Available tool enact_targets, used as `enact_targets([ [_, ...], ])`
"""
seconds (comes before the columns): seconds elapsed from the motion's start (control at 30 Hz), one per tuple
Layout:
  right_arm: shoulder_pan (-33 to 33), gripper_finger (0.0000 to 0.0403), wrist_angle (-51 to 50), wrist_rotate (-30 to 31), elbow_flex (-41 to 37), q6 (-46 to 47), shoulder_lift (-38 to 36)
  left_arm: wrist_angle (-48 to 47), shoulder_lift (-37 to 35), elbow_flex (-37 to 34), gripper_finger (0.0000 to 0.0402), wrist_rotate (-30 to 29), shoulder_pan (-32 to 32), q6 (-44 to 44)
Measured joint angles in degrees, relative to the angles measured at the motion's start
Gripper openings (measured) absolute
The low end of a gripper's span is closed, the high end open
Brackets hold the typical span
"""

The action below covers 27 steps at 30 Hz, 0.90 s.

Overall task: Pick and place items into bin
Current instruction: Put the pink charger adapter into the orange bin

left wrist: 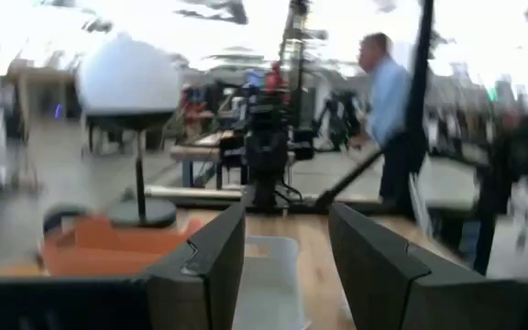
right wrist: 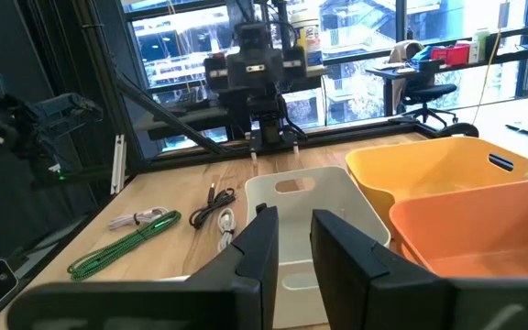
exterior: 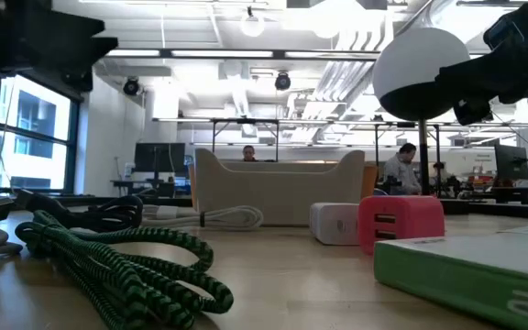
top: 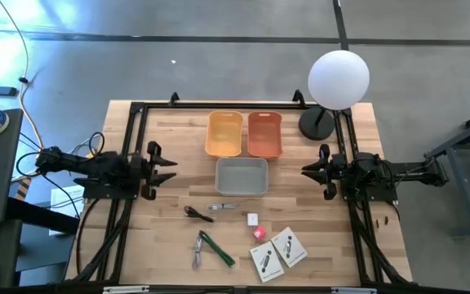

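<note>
Here, two dark robot arms wait at opposite edges of a pale wooden tabletop [top: 170, 245], neither one touching anything. The left hand [top: 166, 169] hovers at the left edge with its two fingers [left wrist: 211, 266] spread apart and nothing between them. The right hand [top: 310, 171] hovers at the right edge, its fingers [right wrist: 257, 246] drawn nearly together, also holding nothing.

Between the two hands sits a grey rectangular plastic bin [top: 241, 175], which looks empty. Just beyond it, side by side, stand a yellow plastic bin [top: 224, 133] and an orange plastic bin [top: 264, 135]. A white globe lamp on a black round base [top: 338, 79] stands at the far right corner.

The items lie loose on the near half of the tabletop, well apart from both hands. Two white flat packets with dark marks [top: 277, 253] rest side by side at the near right. Just beside them, toward the bins, lie a small red cube [top: 259, 234] and a small white cube [top: 253, 219]. A green braided cable [top: 217, 249] lies to the left of the packets, with a small dark cable [top: 196, 214] and a small silver piece [top: 222, 207] nearer the grey bin.

People stand in the room beyond the tabletop.
</note>
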Motion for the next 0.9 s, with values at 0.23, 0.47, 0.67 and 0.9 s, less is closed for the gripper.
enact_targets([
  [0.23,0.00,0.0060,0.19,0.15,0.00,0.16,0.00,9.27,-0.07,0.00,0.0150,0.67,0.01,-21.46],
  [0.47,0.00,0.0060,10.25,3.11,0.02,26.54,0.00,8.01,-0.02,0.00,0.0150,1.19,0.01,-21.01],
  [0.67,-0.02,0.0060,15.58,8.51,0.02,45.68,-0.07,7.50,-0.02,0.00,0.0150,-3.54,0.01,-20.45],
  [0.9,-0.02,0.0060,16.50,14.24,0.02,48.27,-0.07,6.34,0.32,0.00,0.0150,0.13,-0.03,-22.55],
])
